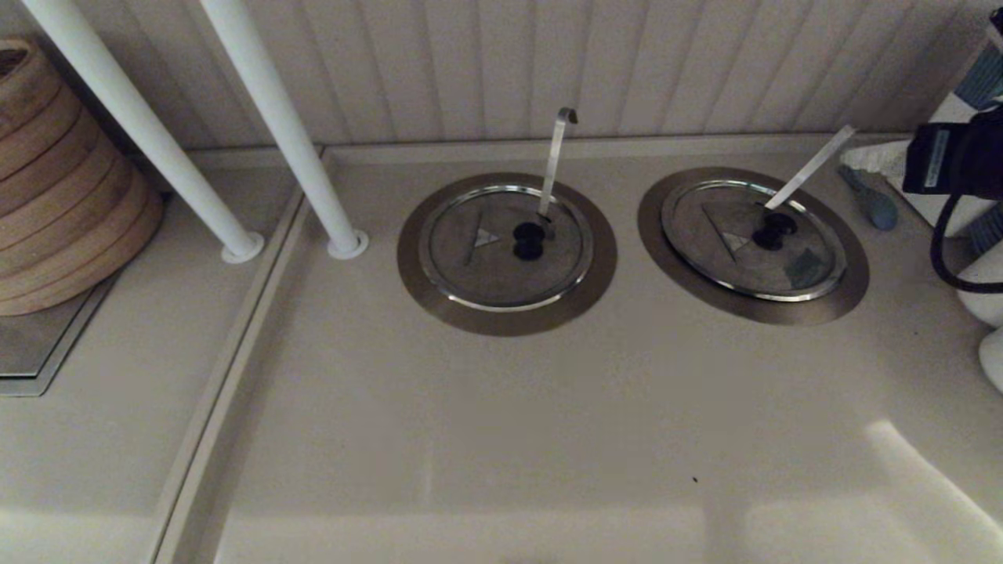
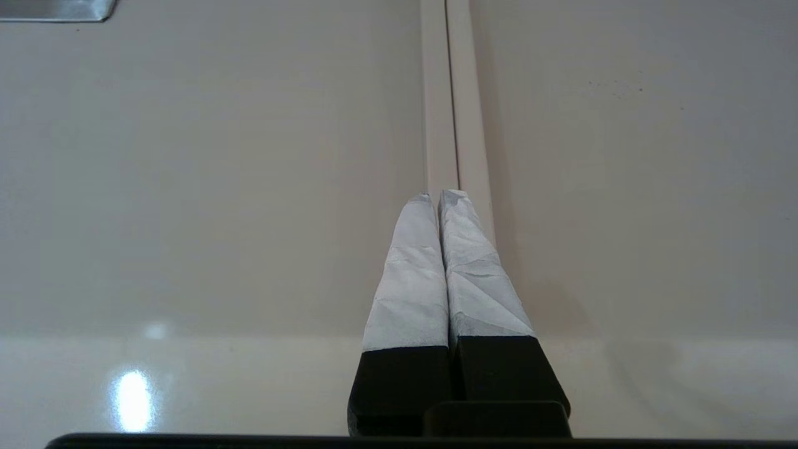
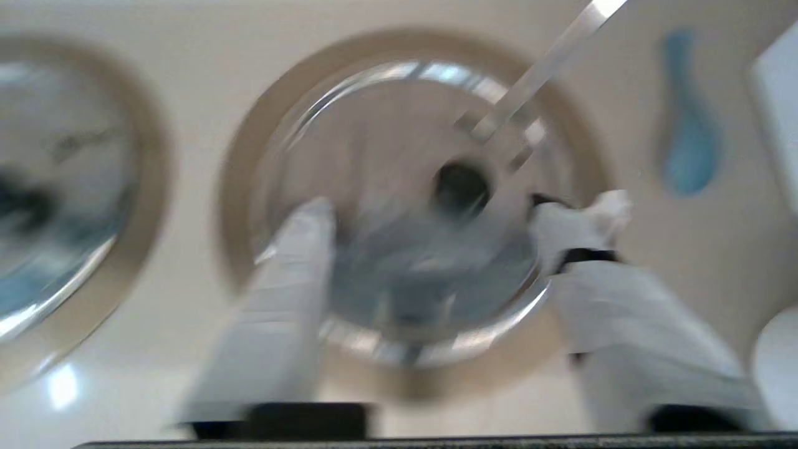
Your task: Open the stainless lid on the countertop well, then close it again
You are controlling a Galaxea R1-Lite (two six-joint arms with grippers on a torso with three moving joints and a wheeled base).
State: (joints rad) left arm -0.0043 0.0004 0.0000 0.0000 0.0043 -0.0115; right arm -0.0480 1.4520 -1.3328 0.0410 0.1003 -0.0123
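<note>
The stainless lid, with its black knob and bluish-grey patch, lies flat on the countertop well at the right. A straight flat utensil handle pokes out past the lid. In the right wrist view my right gripper is open, one white finger on each side of the lid, above it and apart from the knob. The right arm's black wrist and a white finger show in the head view. My left gripper is shut and empty over a countertop seam.
A similar lid with a hook-tipped handle covers the left well. A blue spoon-like object and white items lie at the right. Two white poles and stacked bamboo steamers stand at the left.
</note>
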